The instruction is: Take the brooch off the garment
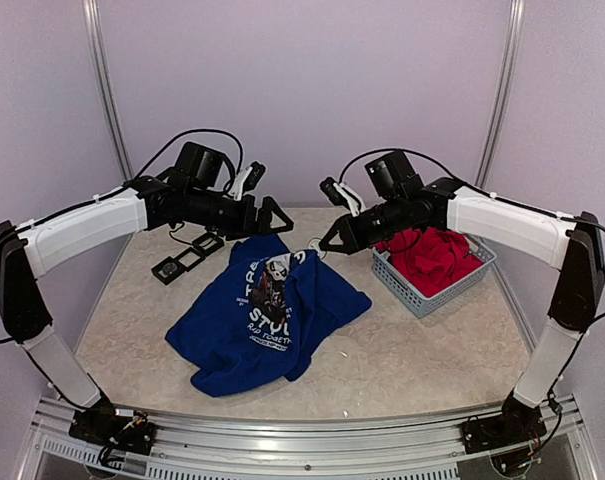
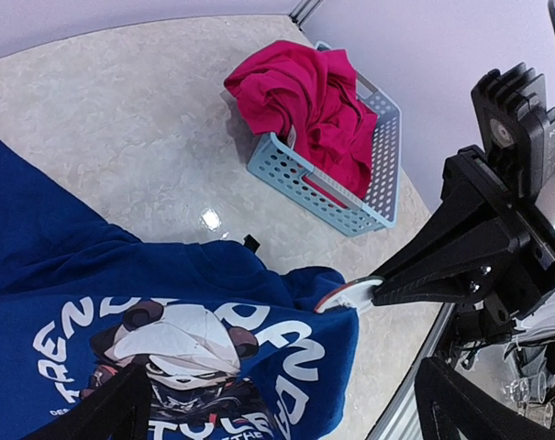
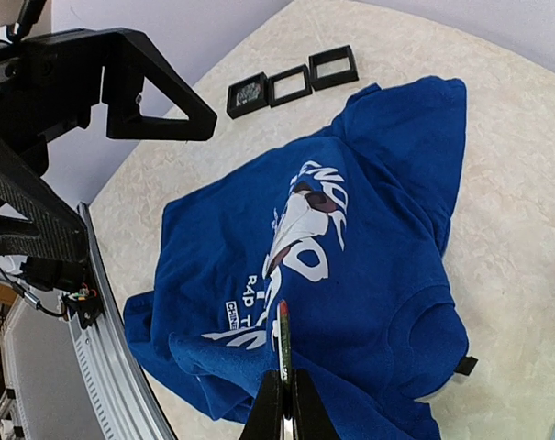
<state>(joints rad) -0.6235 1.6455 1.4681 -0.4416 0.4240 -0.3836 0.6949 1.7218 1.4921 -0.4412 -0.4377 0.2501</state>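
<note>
At the centre of the top view, the right pincer [image 1: 327,245] is pinching the small white-and-red brooch [image 2: 349,295] against the upper edge of the blue T-shirt [image 1: 272,320] on the tabletop [image 1: 412,350], the left pincer [image 1: 275,222] is gaping wide, and the brooch is seemingly nearly off, though I cannot tell whether it is free.

A red garment [image 1: 437,255] fills the basket [image 1: 412,296], 3 black frames [image 1: 187,260] apart.
</note>
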